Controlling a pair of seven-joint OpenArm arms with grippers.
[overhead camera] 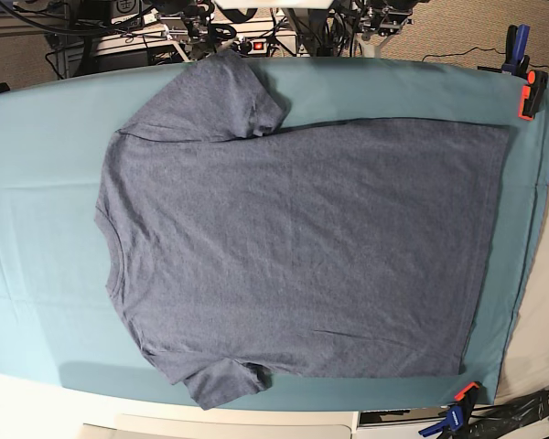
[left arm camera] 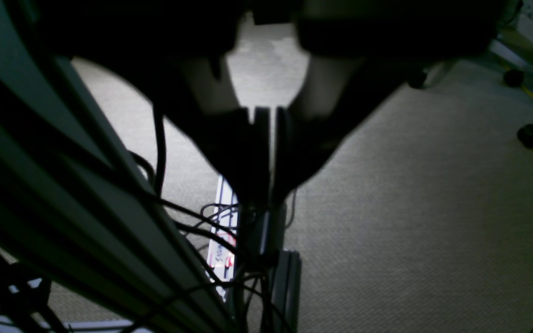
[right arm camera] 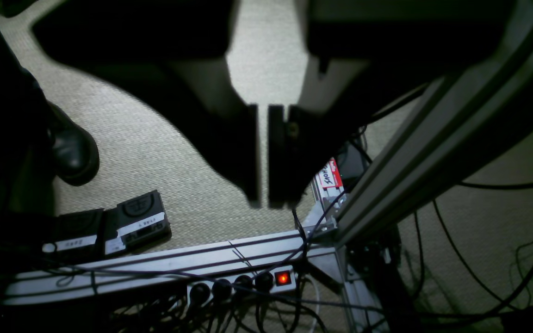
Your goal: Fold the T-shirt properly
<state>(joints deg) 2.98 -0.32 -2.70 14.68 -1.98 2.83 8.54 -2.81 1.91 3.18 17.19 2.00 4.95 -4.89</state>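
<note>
- Worktop [overhead camera: 37,183]: was covered by a plain teal cloth [overhead camera: 46,302], held at the corners by orange-and-blue clamps [overhead camera: 528,91].
- Floor: a grey, finely woven carpet [left arm camera: 410,185] lay in dim light.
- Aluminium frame rails [right arm camera: 424,157] were strung with black cables [right arm camera: 479,185].
- Power strip [right arm camera: 243,282]: showed a lit red switch.
- Two black foot pedals [right arm camera: 109,226] sat on the carpet.

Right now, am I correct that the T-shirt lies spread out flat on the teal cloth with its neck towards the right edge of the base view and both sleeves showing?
Not quite: the base view shows the neck of the T-shirt towards the left edge, with the hem on the right. The rest holds: it lies spread flat on the teal cloth, both sleeves showing.
</note>
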